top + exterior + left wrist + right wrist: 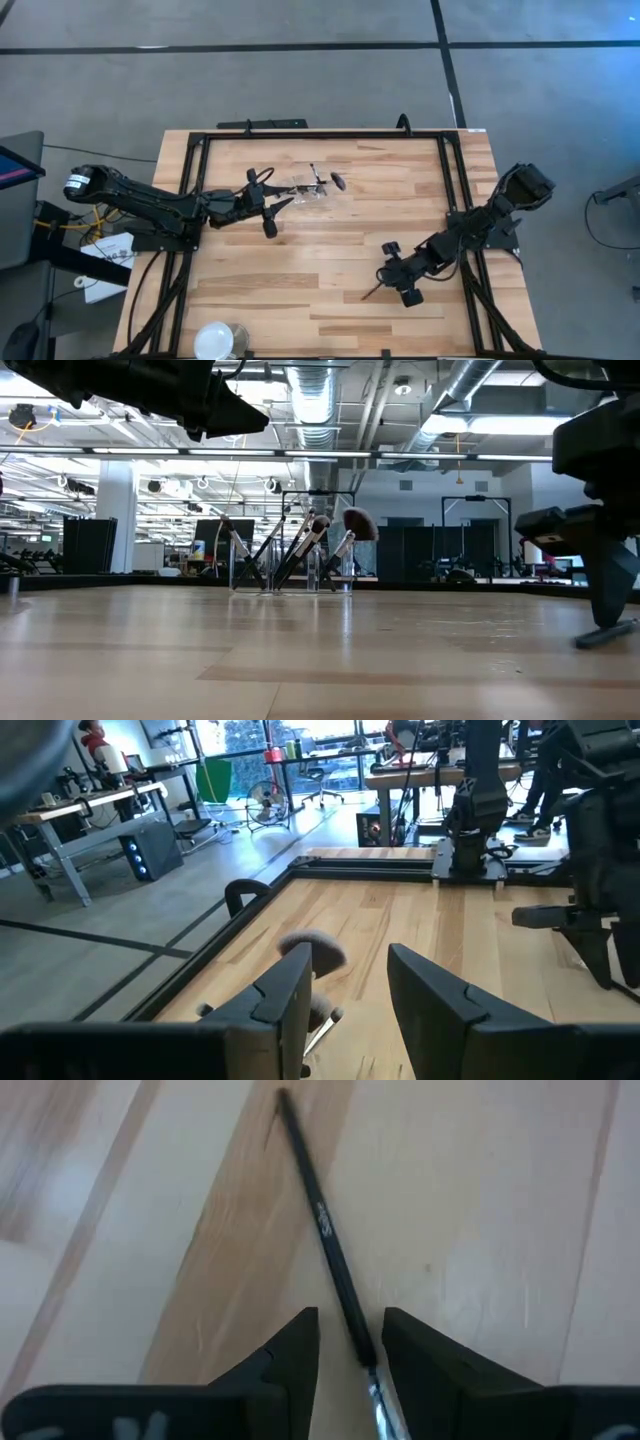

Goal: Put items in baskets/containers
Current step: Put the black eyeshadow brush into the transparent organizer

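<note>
Smooth pale wooden table (330,250), clear plastic container (292,575)

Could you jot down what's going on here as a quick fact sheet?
Table: wooden top
Container: clear, at the far side, brushes leaning inside
Loose brush: lying on the wood, handle between the right claw's fingers
Right claw: low at the table over that brush
Left claw: raised beside the container, open, holding nothing
Round white object: at the near edge
</note>
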Motion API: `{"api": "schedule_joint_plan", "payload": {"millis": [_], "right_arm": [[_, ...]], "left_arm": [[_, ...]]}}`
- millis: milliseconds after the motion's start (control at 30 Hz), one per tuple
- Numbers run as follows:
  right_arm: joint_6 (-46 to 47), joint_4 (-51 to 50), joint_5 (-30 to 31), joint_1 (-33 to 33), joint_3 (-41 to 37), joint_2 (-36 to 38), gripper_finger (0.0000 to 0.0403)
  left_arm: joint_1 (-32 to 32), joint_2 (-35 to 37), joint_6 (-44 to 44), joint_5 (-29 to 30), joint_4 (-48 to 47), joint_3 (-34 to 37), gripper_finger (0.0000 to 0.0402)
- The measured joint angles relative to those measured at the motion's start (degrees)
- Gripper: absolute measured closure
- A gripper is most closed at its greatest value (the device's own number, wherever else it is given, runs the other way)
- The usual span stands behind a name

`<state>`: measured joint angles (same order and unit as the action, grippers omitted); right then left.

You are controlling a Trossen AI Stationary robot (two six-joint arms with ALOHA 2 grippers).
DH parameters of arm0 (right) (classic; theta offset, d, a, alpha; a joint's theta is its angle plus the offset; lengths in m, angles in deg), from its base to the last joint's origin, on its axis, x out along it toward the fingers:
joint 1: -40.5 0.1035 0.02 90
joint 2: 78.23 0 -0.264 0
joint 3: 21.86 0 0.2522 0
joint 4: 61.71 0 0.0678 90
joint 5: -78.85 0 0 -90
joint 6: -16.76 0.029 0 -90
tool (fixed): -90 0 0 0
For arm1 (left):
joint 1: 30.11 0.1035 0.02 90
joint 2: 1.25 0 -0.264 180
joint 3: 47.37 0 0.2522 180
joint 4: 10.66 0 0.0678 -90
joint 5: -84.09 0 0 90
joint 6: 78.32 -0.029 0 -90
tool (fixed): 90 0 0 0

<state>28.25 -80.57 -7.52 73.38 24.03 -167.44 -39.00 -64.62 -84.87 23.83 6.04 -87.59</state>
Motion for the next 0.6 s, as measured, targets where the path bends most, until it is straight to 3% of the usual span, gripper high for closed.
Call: {"api": "schedule_joint_plan", "payload": {"millis": [133,300,367,600], "right_arm": [[0.4,1.0,2.5,0.1,0.0,-1.9,0.0309],[0.5,5.7,4.1,-0.5,-0.5,-2.1,0.0383],[0.5,9.5,4.5,-0.9,-0.7,-2.9,0.0392],[-1.3,30.2,9.9,-3.5,-0.4,-13.6,0.0392]], "left_arm": [[0.0,0.0,0.0,0.0,0.0,0.0,0.0271],[0.0,0.0,1.3,0.0,0.0,0.0,0.0271],[0.0,0.0,3.4,-0.1,0.0,0.0,0.0271],[-0.1,-2.1,8.0,-12.1,0.1,0.0,0.0271]]}}
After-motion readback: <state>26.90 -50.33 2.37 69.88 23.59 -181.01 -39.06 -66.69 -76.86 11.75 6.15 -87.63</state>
